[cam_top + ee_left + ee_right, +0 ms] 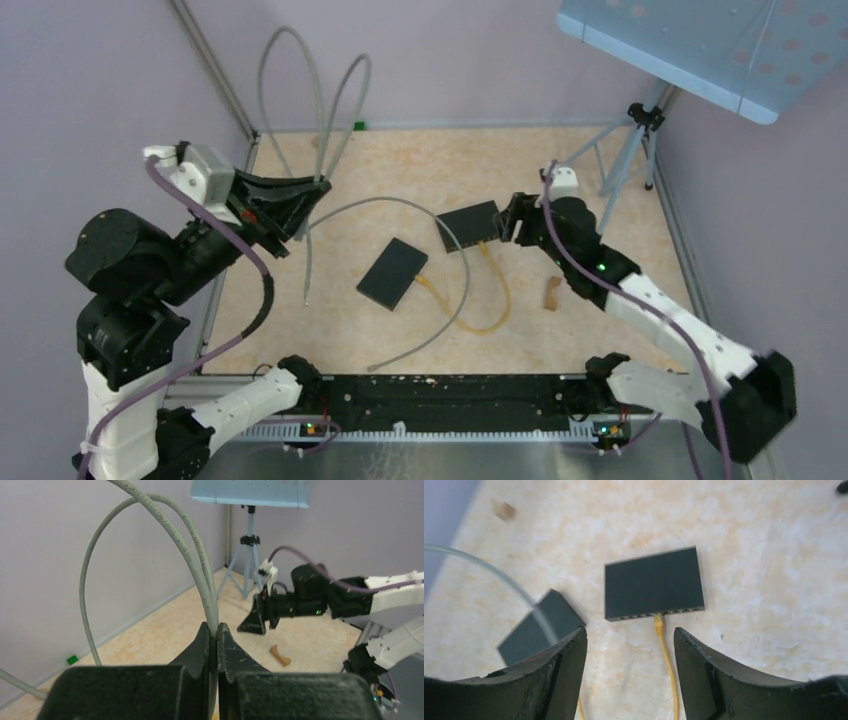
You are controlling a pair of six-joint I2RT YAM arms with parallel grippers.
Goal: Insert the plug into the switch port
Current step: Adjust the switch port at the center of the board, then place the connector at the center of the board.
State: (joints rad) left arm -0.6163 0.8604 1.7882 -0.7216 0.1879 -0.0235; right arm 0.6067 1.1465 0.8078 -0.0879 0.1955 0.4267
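Note:
Two flat black switches lie mid-table: one [468, 226] [653, 582] just left of my right gripper [507, 222] [630, 632], the other [393, 272] [541, 627] further left. A yellow cable [487, 300] runs between them, and its yellow plug [657, 621] sits in a front port of the nearer switch. The right gripper hovers open before that port row, holding nothing. Raised at the far left, my left gripper [300, 205] [214, 630] is shut on a grey cable [330, 110] [192, 545] that loops upward. I cannot make out the plugs on the grey cable.
The grey cable's loose ends hang above the table [372, 367]. A small brown piece [552, 292] [280, 655] lies right of the switches. A tripod [630, 150] with a pale blue panel [700, 45] stands at the back right. Walls border the table on the left and at the back.

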